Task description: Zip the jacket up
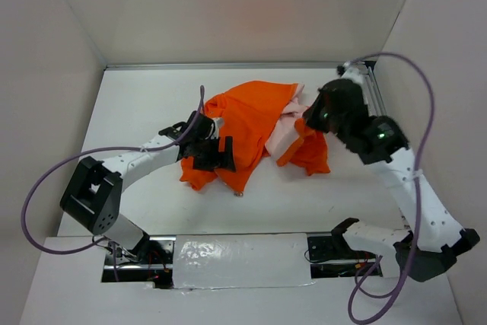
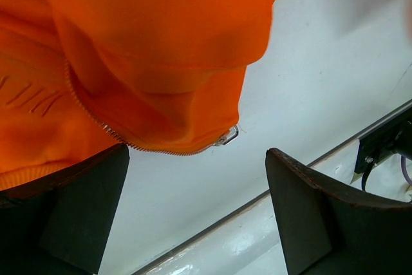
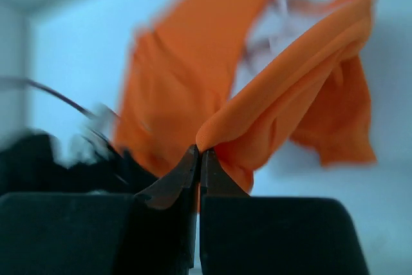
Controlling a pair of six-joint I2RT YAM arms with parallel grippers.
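One jacket [image 1: 247, 123] on the table [image 1: 144, 97], two arms over it, and we count two grippers in play. The jacket lies crumpled around the middle of the table, a bright orange heap with a patch of pale pink lining [image 1: 283, 131] showing on its right side. Our left gripper [image 1: 217, 154] sits at the heap's near left edge, and in the left wrist view its fingers [image 2: 84, 204] stand wide apart with nothing between them but bare table. Just beyond those fingers the orange fabric [image 2: 161, 43] folds over, and we see one line of silver zipper teeth [image 2: 96, 120] curving along the lower edge to one small metal pull [image 2: 226, 136] at the corner, close above the table. Over on the right, our right gripper [image 1: 312, 116] is at the jacket's far right side. The right wrist view is blurred, yet the jaws [image 3: 198, 152] are plainly pressed together on a fold of orange cloth [image 3: 290, 94], which drapes away from the pinch above the table
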